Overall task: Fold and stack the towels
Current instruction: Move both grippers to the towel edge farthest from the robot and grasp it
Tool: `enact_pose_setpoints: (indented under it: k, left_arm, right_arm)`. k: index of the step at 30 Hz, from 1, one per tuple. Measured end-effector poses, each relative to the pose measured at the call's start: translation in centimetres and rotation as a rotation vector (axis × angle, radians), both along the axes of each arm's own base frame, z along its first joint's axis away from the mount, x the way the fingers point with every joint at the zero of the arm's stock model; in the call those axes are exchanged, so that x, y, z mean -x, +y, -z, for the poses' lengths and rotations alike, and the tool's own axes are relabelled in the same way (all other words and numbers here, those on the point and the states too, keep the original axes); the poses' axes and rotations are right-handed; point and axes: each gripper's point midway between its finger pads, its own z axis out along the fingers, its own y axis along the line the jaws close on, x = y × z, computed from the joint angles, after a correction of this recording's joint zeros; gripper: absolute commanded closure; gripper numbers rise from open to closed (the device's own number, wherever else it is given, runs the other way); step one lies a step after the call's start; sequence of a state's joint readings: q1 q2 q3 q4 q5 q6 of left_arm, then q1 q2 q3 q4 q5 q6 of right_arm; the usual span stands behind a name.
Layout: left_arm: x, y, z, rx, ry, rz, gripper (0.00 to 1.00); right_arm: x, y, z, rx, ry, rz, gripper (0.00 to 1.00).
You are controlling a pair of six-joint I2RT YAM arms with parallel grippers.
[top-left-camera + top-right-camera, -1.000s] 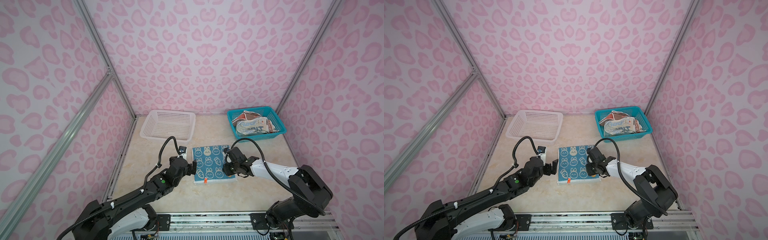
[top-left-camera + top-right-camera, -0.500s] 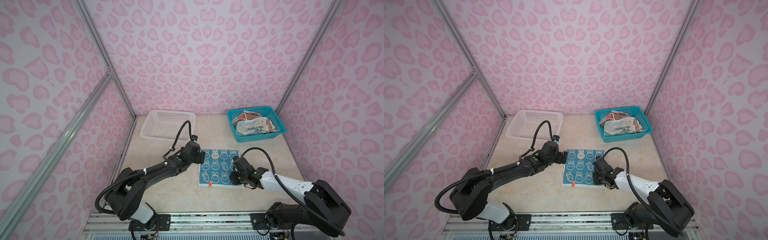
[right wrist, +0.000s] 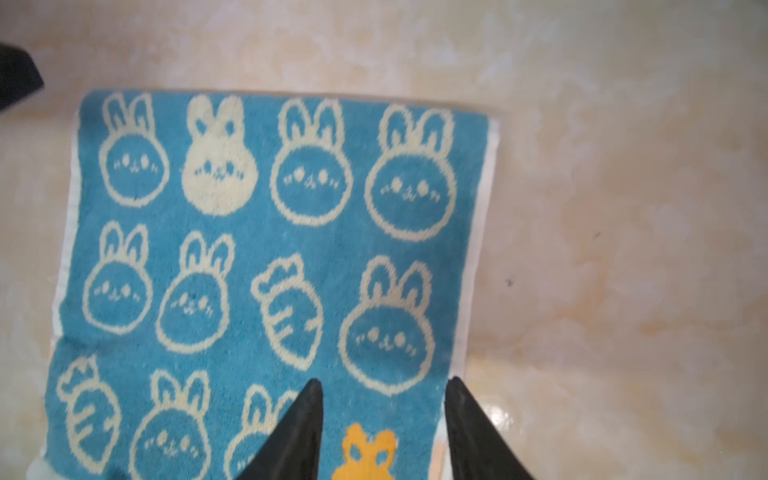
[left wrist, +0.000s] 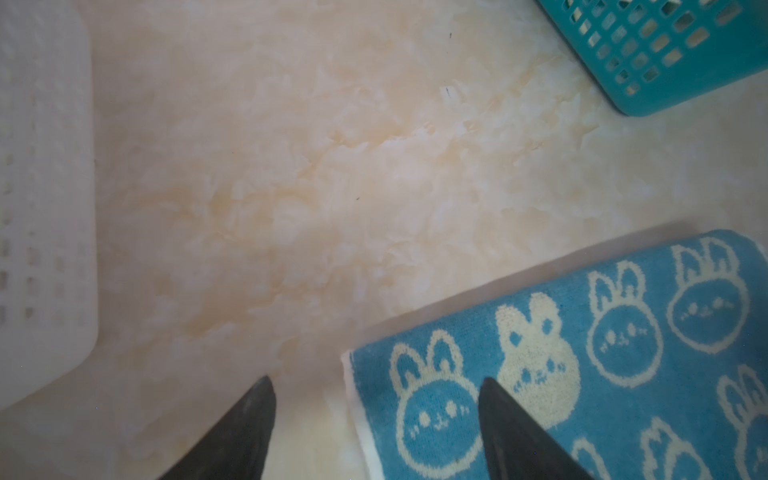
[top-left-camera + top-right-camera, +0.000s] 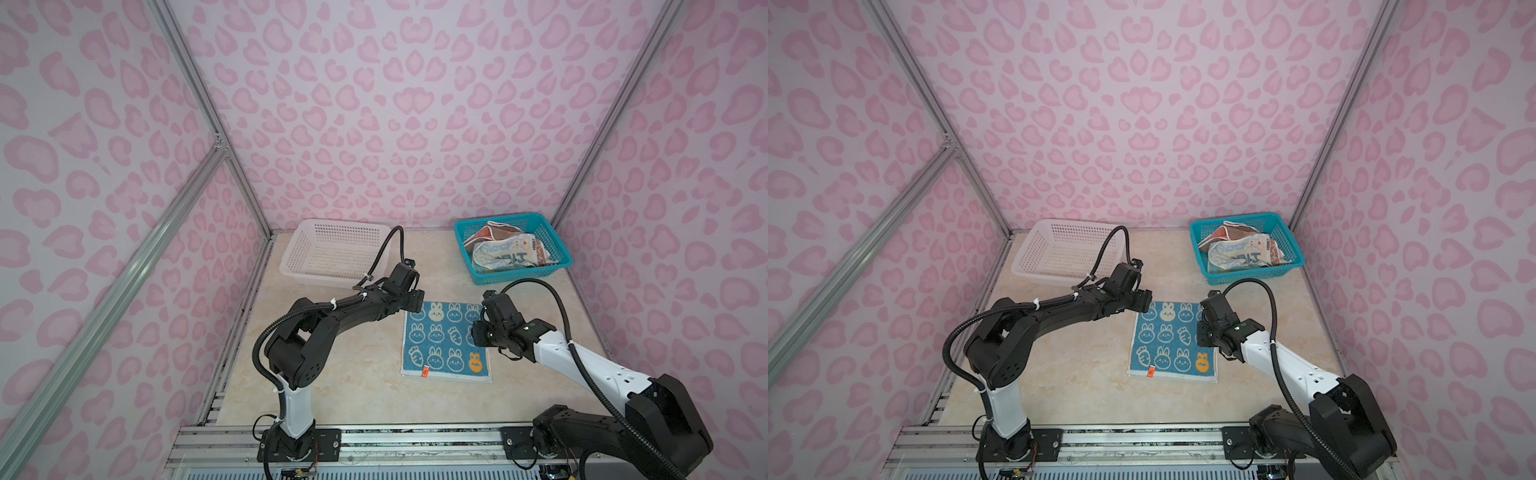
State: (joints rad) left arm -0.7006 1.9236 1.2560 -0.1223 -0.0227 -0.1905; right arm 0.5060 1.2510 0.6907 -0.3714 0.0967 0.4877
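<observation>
A blue towel with white rabbits (image 5: 440,343) (image 5: 1169,343) lies folded flat in the middle of the table. My left gripper (image 5: 417,306) (image 5: 1143,305) hovers low at its far left corner; in the left wrist view the jaws (image 4: 376,384) stand open with that corner of the towel (image 4: 602,353) between them. My right gripper (image 5: 478,332) (image 5: 1202,332) is at the towel's right edge; its jaws (image 3: 385,382) stand open astride that edge of the towel (image 3: 270,249). More towels, an orange-brown one (image 5: 486,235) and a lettered one (image 5: 505,253), lie crumpled in the teal basket (image 5: 519,274).
A white perforated basket (image 5: 332,253) (image 5: 1067,249) stands at the back left, just behind my left arm, and shows in the left wrist view as the white basket (image 4: 41,208). The teal basket (image 5: 1250,272) (image 4: 665,54) stands at the back right. Pink patterned walls close three sides.
The towel has slid a little right and nearer. My left gripper went from the towel's left side to its far left corner and narrowed. My right gripper widened at the right edge.
</observation>
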Motion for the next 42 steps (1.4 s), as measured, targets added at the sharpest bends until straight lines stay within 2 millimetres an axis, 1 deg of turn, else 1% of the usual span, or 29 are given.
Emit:
enact_pose_setpoints:
  k: [2,4,7,10,14,18,22,28,32,37,38,42]
  left_arm:
    - [-0.2,-0.5,0.8,-0.003,0.027,0.001,0.30]
    - [-0.3,-0.6,1.4,-0.013,0.049,-0.002,0.32]
    - [0.0,-0.3,2.0,-0.028,0.081,-0.016,0.35]
    - [0.2,0.2,2.5,-0.048,0.109,-0.041,0.38]
    - [0.4,0.6,3.5,-0.074,0.136,-0.066,0.40]
    - [0.3,0.7,4.2,-0.079,0.149,-0.077,0.41]
    - [0.1,0.5,4.6,-0.077,0.157,-0.087,0.46]
    - [-0.4,0.3,4.8,-0.073,0.144,-0.093,0.52]
    - [-0.7,0.1,4.8,-0.063,0.138,-0.096,0.57]
    - [-0.7,0.0,4.8,-0.052,0.138,-0.099,0.63]
    - [-0.7,0.0,4.8,-0.050,0.140,-0.100,0.65]
    - [-0.6,-0.2,4.8,-0.037,0.148,-0.102,0.79]
  right_arm:
    - [-1.6,-0.7,-0.3,0.008,-0.010,0.019,0.51]
    - [-3.0,-1.3,-0.3,0.013,-0.016,0.038,0.52]
    - [-4.5,-2.2,0.1,0.018,-0.010,0.060,0.52]
    - [-5.6,-2.8,0.8,0.019,-0.002,0.074,0.52]
    - [-6.7,-2.8,1.8,0.006,0.004,0.079,0.53]
    - [-7.7,-2.7,2.7,0.000,0.005,0.085,0.53]
    - [-8.7,-2.7,3.5,-0.018,0.002,0.093,0.54]
    - [-10.4,-3.1,4.2,-0.027,-0.007,0.124,0.55]
    - [-11.2,-3.0,4.5,-0.031,-0.014,0.129,0.61]
    - [-11.2,-3.0,4.8,-0.034,-0.009,0.128,0.70]
    - [-11.1,-3.0,4.9,-0.036,-0.008,0.127,0.73]
    - [-10.7,-2.9,5.2,-0.043,0.004,0.121,0.83]
